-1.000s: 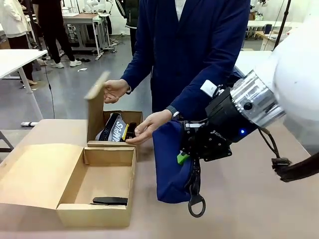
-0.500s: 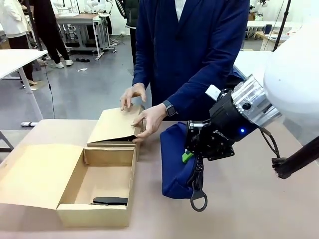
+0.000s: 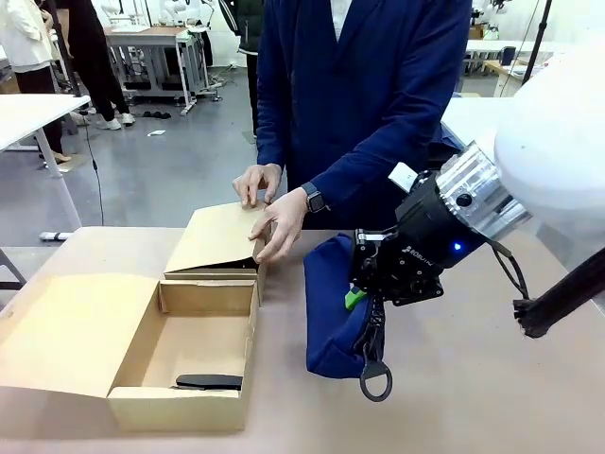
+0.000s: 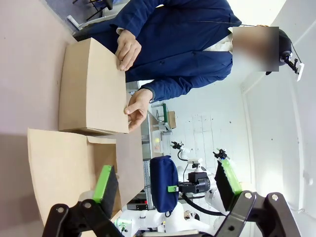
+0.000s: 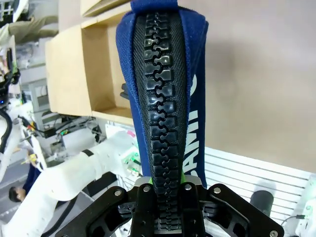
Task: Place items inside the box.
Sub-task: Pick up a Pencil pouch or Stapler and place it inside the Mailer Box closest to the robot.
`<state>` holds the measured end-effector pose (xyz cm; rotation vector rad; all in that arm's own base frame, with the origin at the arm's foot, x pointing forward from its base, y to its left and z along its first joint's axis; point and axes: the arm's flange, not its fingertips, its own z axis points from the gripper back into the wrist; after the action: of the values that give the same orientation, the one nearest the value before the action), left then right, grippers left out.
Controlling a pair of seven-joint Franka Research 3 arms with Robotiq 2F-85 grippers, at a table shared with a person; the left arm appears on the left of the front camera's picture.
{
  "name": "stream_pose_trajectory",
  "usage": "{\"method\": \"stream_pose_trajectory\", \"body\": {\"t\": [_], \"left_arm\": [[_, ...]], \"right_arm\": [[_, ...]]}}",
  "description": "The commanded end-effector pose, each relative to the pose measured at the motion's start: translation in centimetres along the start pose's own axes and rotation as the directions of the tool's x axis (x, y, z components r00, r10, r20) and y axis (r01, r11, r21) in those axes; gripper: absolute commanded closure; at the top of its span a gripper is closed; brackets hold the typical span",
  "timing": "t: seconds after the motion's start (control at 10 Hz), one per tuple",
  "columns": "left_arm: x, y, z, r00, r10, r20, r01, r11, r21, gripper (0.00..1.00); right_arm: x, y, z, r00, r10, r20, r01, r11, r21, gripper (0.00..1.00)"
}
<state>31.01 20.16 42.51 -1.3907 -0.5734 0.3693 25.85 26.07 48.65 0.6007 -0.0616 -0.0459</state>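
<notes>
My right gripper [image 3: 367, 287] is shut on a long navy zip pouch [image 3: 331, 312], holding it a little above the table, to the right of the open cardboard box [image 3: 203, 409]. The pouch's ring pull [image 3: 374, 383] dangles below it. In the right wrist view the pouch's black zip [image 5: 160, 98] runs up from my shut gripper [image 5: 165, 192], with the open box [image 5: 74, 69] beyond it. A small black stapler [image 3: 208, 381] lies on the box's floor. My left gripper [image 4: 165, 174] is open and holds nothing; its green pads [image 4: 105, 181] stand wide apart.
A second cardboard box [image 3: 222, 238] stands just behind the open one, and a person in a navy coat holds its lid down with both hands [image 3: 284, 218]. The open box's lid flap [image 3: 66, 331] lies flat to the left. Bare table extends right of the pouch.
The person swung the far box's upright lid down and now presses it shut. My right gripper barely moved the pouch.
</notes>
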Motion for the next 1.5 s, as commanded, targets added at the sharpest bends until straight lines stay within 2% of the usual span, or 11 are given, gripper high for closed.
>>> {"method": "stream_pose_trajectory", "body": {"t": [0.0,1.0,1.2,1.4], "left_arm": [[-0.2,-0.1,0.0,1.0,-0.018,0.006,0.018,1.0,-0.02,0.0],[-0.2,-0.1,0.0,1.0,-0.018,0.006,0.018,1.0,-0.02,0.0],[-0.2,-0.1,0.0,1.0,-0.018,0.006,0.018,1.0,-0.02,0.0],[-0.2,-0.1,0.0,1.0,-0.018,0.006,0.018,1.0,-0.02,0.0]], "right_arm": [[0.4,0.8,0.0,1.0,-0.022,-0.014,0.022,1.0,0.009,0.92],[0.8,1.6,-0.9,0.999,-0.025,-0.044,0.024,1.0,-0.016,0.92],[1.7,4.2,-2.6,0.997,0.003,-0.083,-0.004,1.0,-0.02,0.92],[3.1,8.7,-5.3,0.995,-0.059,-0.079,0.063,0.997,0.046,0.92]]}}
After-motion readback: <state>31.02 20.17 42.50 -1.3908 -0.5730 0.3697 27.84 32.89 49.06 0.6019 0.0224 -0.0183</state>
